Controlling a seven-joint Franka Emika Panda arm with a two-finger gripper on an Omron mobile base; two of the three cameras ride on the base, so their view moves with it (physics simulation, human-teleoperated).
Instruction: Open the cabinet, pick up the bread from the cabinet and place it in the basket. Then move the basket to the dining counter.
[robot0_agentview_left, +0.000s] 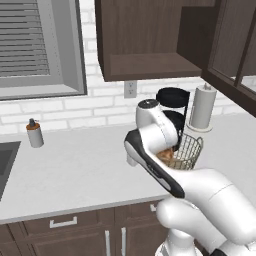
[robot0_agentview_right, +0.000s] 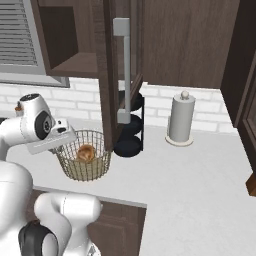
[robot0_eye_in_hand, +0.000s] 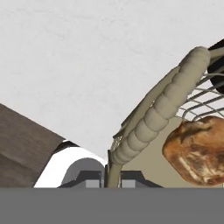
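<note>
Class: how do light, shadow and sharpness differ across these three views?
Left base view: soft even light, the open cabinet dark inside, edges slightly blurred. Right base view: a faint shadow under the basket, no glare on the counter. Hand view: the basket rim looms large and close beside the bread, and the counter looks flat white.

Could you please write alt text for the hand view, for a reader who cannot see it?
The gripper has its fingers closed on the thick tan rim of the basket, seen close up. The golden-brown bread lies inside it at the right, with the pale worktop filling the background.
</note>
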